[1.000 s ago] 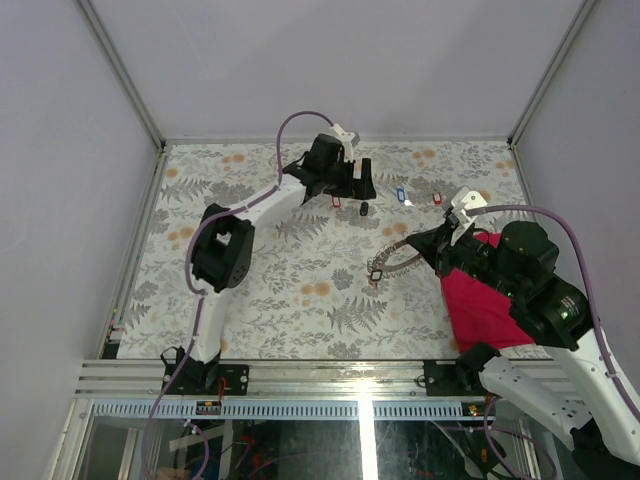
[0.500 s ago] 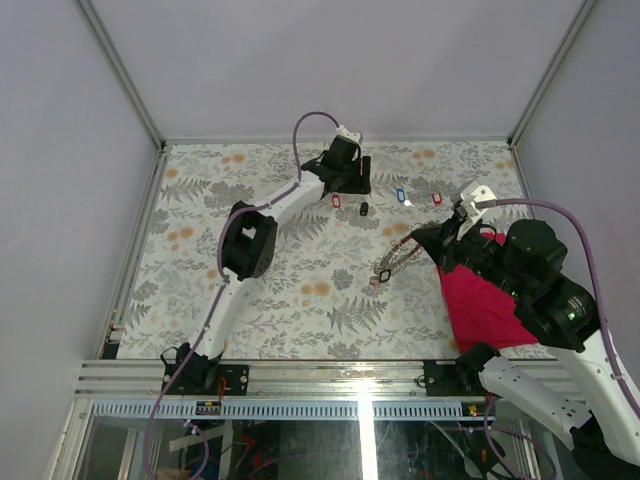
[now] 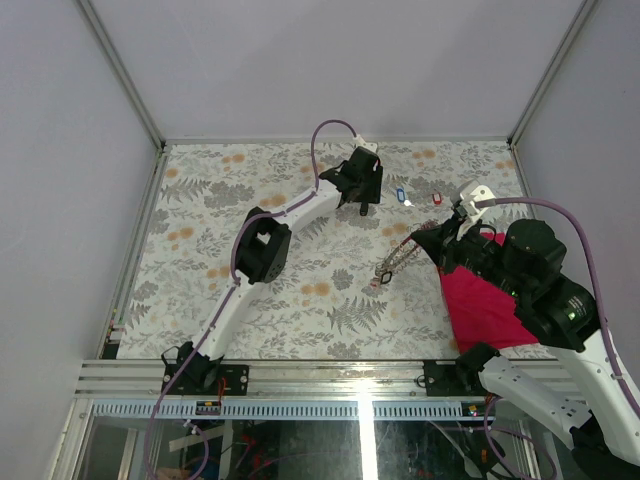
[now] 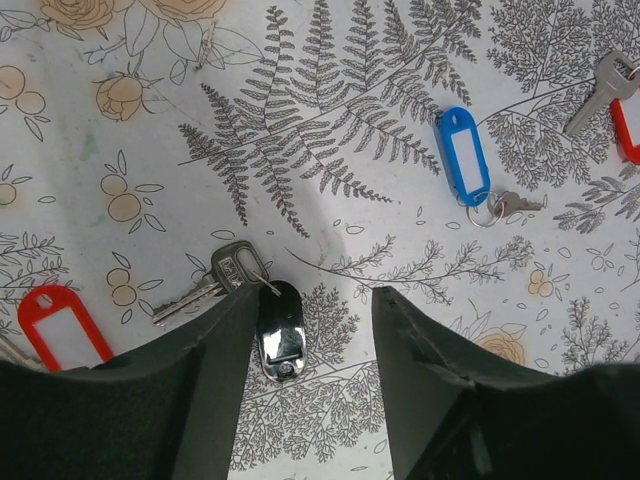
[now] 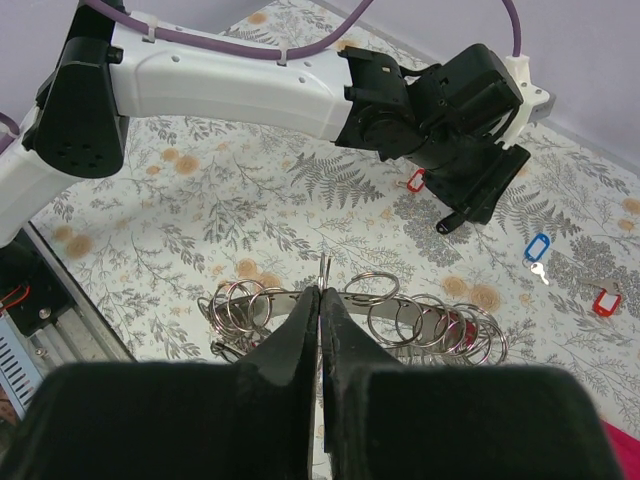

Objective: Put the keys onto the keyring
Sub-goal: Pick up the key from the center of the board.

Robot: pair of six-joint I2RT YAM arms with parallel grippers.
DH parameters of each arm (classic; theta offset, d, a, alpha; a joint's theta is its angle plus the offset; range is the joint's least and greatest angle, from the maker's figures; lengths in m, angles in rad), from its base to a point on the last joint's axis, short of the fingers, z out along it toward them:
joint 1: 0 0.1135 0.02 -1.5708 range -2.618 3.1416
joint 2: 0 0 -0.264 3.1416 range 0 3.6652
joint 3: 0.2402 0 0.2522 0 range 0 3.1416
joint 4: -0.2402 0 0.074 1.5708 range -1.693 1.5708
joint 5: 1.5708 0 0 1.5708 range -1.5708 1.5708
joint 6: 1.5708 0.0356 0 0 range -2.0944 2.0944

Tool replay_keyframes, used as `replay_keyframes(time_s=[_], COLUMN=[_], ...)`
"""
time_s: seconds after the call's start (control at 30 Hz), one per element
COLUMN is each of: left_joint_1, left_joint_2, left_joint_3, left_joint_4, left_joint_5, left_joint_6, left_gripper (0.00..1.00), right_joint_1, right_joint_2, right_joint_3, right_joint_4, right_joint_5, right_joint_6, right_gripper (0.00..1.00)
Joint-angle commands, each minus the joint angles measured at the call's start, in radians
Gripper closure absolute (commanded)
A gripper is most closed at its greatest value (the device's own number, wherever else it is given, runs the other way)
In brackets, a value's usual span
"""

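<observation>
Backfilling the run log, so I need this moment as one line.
left tool: open, straddling black-tagged key | right tool: shut on keyring | blue-tagged key, red-tagged key: lying loose, not on keyring

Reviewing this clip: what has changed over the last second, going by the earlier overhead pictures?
The left gripper moved right and down over the black key tag, its jaws narrowing around it, not yet clamped. The right gripper stays shut on the keyring, barely shifted. The blue key tag and the red key tag near it lie as before.
</observation>
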Motion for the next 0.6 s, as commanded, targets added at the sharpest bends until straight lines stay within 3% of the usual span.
replay_keyframes(time_s=[0.0, 0.57], left_joint_1=[0.001, -0.007], left_joint_2=[0.023, 0.071], left_joint_3=[0.033, 0.051], left_joint_4=[-0.002, -0.005], left_joint_5=[-0.042, -0.049], left_joint_6=[-0.003, 0.0], left_gripper=[0.52, 0.65], right_joint_1=[0.006, 0.006], right_joint_2=[-0.01, -0.023], right_joint_3=[0.037, 0.027], right_joint_4=[0.055, 0.041], right_joint_5=[0.0, -0.01], right_joint_6=[0.006, 0.001], right_gripper=[1.0, 1.0])
